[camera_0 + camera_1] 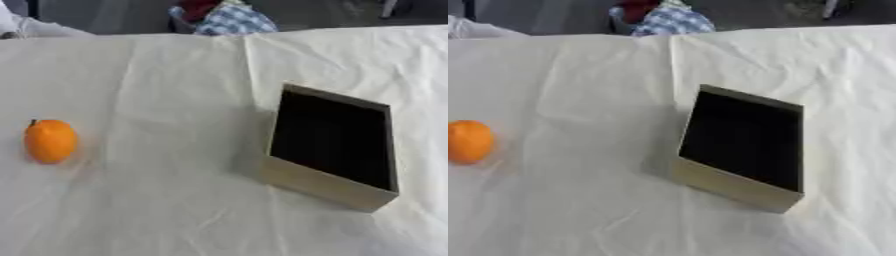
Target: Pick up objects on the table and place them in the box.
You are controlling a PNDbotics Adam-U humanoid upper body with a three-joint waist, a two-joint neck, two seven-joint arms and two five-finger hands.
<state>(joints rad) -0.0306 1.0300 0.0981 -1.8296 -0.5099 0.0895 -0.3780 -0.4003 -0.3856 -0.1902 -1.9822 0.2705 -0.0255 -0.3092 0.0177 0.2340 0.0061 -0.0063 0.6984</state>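
I see an orange fruit (possibly a tangerine) lying well left of the tan box on the white cloth.

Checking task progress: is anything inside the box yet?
The box shows only a dark interior with nothing visible in it. Its near wall hides the closest strip of the floor. The orange fruit lies on the white cloth, well left of it.

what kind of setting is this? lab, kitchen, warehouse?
Most likely a lab or demo tabletop, not a kitchen: a table under a creased white cloth, bearing only one orange fruit and an open box with a dark inside. Neither robot hand shows.
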